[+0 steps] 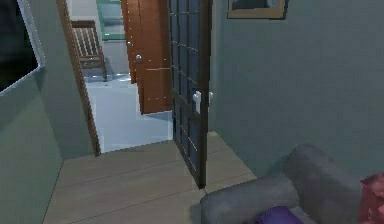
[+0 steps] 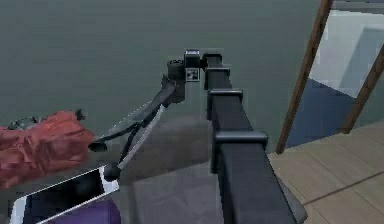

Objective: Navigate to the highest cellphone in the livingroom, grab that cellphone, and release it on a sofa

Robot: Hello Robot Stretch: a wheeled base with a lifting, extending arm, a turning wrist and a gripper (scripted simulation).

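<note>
A white cellphone [image 2: 62,196] lies flat at the arm side view's lower left, partly on a purple cushion [image 2: 100,214]. The arm's dark bar rises from the bottom edge, and the gripper [image 2: 104,159] reaches down and left, its fingertips just above the phone's near end. I cannot tell whether it holds anything. The grey sofa [image 1: 300,185] fills the forward view's lower right corner, with the purple cushion [image 1: 277,214] on its seat. The sofa's grey seat [image 2: 175,185] also lies under the fingers in the arm side view.
A crumpled red cloth [image 2: 45,148] lies beside the phone and shows again as a red cloth [image 1: 374,190]. Ahead, a dark glazed door [image 1: 188,85] stands ajar beside a doorway [image 1: 115,90]; beyond are a wooden door [image 1: 150,55] and a chair [image 1: 88,45]. Wood floor [image 1: 130,185] lies ahead.
</note>
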